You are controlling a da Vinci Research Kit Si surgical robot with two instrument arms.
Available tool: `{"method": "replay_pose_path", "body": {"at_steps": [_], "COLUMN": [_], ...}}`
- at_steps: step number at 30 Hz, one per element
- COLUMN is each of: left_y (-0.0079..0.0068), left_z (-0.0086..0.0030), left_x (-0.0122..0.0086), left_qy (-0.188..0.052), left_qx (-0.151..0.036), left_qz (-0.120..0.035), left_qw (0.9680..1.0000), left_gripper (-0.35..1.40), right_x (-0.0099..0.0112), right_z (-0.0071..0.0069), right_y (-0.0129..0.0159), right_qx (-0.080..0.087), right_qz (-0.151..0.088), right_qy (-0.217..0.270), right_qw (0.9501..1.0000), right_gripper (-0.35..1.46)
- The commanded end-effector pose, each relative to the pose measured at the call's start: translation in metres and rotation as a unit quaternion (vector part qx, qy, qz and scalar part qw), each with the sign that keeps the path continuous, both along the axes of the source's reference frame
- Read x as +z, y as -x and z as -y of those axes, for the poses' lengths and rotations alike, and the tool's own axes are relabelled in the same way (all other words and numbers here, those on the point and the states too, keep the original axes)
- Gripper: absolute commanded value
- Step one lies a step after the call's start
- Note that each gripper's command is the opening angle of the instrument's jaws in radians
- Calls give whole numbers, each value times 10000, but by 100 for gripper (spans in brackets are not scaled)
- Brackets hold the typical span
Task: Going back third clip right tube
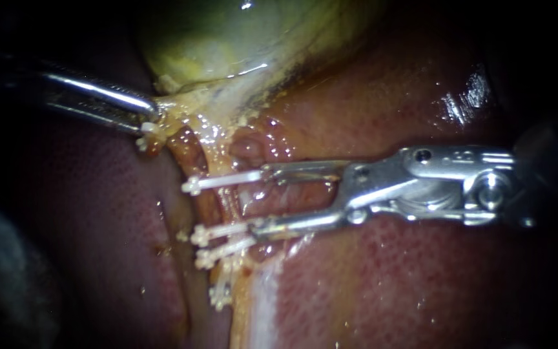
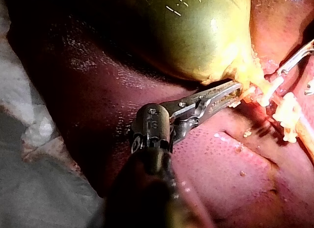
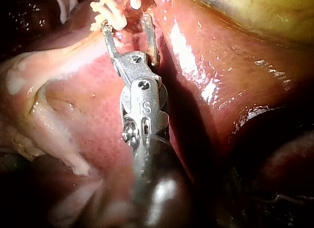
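My right instrument [image 1: 261,199] comes in from the right, its jaws open wide over the liver. A white clip [image 1: 221,181] lies across the reddish tube [image 1: 230,203] just beyond the upper jaw's tip. Two more clips [image 1: 217,232] cross it off the lower jaw's tip, and another [image 1: 219,294] sits further down. Neither jaw grips a clip. My left instrument [image 1: 148,123] is shut on the yellowish tissue at the gallbladder's [image 1: 227,39] neck. The left wrist view shows that grip [image 2: 234,93]. In the right wrist view the open jaws [image 3: 125,22] stand just short of the clips [image 3: 110,9].
Dark red liver [image 1: 389,291] lies to the left and right of the tube. A pale white strip of tissue [image 1: 263,304] runs down below the clips. In the left wrist view a grey-white cloth [image 2: 29,115] lies beside the liver, behind my left instrument's shaft.
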State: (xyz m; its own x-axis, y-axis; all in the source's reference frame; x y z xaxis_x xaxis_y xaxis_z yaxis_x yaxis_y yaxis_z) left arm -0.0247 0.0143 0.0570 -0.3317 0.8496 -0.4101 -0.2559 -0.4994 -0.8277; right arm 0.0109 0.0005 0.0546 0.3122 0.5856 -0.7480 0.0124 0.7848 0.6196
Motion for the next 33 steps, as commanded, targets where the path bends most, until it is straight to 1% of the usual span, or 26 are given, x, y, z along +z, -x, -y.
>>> {"method": "replay_pose_path", "body": {"at_steps": [1,7,11,14,18,22,26,29,33], "left_y": [0,0,0,1,5,17,31,41,50], "left_z": [0,1,2,2,4,9,13,15,19], "left_x": [1,3,3,4,6,16,32,46,58], "left_qy": [2,7,10,11,18,51,84,32,-16], "left_qx": [3,10,9,6,5,-16,47,73,96], "left_qz": [3,-12,-14,-15,-36,-75,-78,-89,-104], "left_qw": [10000,10000,10000,10000,10000,10000,9999,9999,9999], "left_gripper": [-35,-35,-35,-35,-35,-35,-35,-35,-35], "right_x": [-3,-12,-14,-15,-16,-18,-19,-19,-20], "right_z": [-1,1,2,3,3,1,0,1,2], "right_y": [8,43,57,66,74,76,79,81,83], "right_qx": [-30,-181,-225,-264,-348,-369,-374,-378,-386], "right_qz": [-24,-103,-116,-90,76,93,89,86,81], "right_qy": [41,250,278,285,320,345,341,341,341], "right_qw": [10000,9995,9993,9992,9989,9987,9987,9987,9986], "right_gripper": [50,50,50,50,50,50,50,50,50]}}
